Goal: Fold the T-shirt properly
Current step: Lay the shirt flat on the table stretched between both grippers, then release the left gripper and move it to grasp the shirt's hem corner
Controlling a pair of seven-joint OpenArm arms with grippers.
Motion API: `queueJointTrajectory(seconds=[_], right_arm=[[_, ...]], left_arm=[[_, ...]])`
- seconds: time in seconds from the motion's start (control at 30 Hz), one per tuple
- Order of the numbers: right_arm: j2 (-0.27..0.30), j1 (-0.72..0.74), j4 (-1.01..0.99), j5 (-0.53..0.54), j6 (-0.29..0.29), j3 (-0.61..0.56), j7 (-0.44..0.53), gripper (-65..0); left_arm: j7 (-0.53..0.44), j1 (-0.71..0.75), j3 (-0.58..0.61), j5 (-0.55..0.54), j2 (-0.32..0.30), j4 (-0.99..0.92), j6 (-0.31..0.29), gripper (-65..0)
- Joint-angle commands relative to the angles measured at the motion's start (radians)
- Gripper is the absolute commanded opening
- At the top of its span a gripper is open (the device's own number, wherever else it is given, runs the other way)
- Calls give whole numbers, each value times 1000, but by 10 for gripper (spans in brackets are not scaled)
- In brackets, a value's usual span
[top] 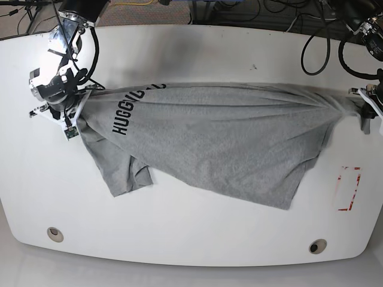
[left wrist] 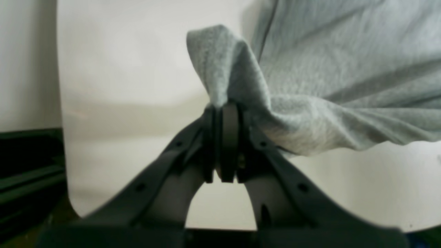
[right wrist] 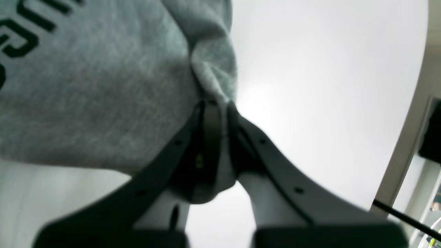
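The heather-grey T-shirt (top: 209, 137) is stretched across the white table between both grippers, its lower part lying on the table. Dark block letters (top: 128, 113) run along its upper left edge. My right gripper (top: 81, 100), at the left of the base view, is shut on a bunched edge of the T-shirt (right wrist: 103, 96), with the letters (right wrist: 20, 38) close by. My left gripper (top: 361, 107), at the right of the base view, is shut on the opposite bunched edge of the T-shirt (left wrist: 327, 86). In the wrist views both the left gripper (left wrist: 225, 106) and the right gripper (right wrist: 215, 103) pinch fabric between closed jaws.
The white table (top: 197, 239) has two round holes near its front edge (top: 55, 234) (top: 318, 246). A red-outlined rectangle (top: 348, 188) is marked at the right. Cables (top: 311, 42) lie along the back right edge.
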Motion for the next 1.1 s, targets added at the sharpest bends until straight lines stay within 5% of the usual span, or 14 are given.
queueJointTrajectory(seconds=[0.0,0.2,0.57,1.07], right_arm=[[6,-5,22,-1,-2,4,11,-628],[-28,-40,22,-1,-2,4,45,-628],[-31,-51,22,-1,-2,4,53,-628],[-31,-41,22,-1,-2,4,53,-628]], left_arm=[[-21,7,-1,-8,-21,21,-1,-650],[-23,42,1,-8,-36,19,-1,-614],[-25,77,15,-3,-42,18,-1,-231],[-21,-167,61,-14,-4,-4,-1,-221]])
